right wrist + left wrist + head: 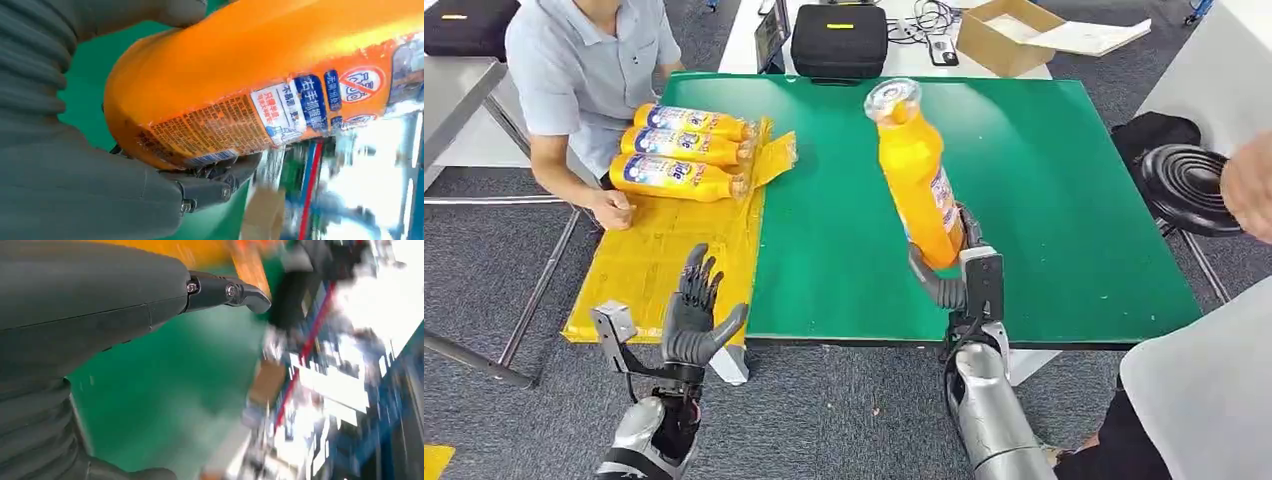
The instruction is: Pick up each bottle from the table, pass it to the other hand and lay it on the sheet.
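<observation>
My right hand (952, 268) grips an orange bottle (916, 170) near its base, lifted above the green mat (1044, 180) and leaning a little to the left, cap end up. Up close the orange bottle (260, 85) shows its printed label, with my right hand (90, 180) wrapped round its lower end. My left hand (696, 312) is raised with fingers spread and holds nothing, over the front part of the yellow sheet (659, 255). The left hand's thumb (227, 292) sticks out toward the green mat. Three orange bottles (686, 150) lie side by side at the sheet's far end.
A person in a grey shirt (584, 70) sits at the back left, a hand (612, 210) resting on the sheet's edge. Another person's hand (1249, 185) shows at the right edge. A black case (839, 40) and a cardboard box (1009, 35) stand behind the mat.
</observation>
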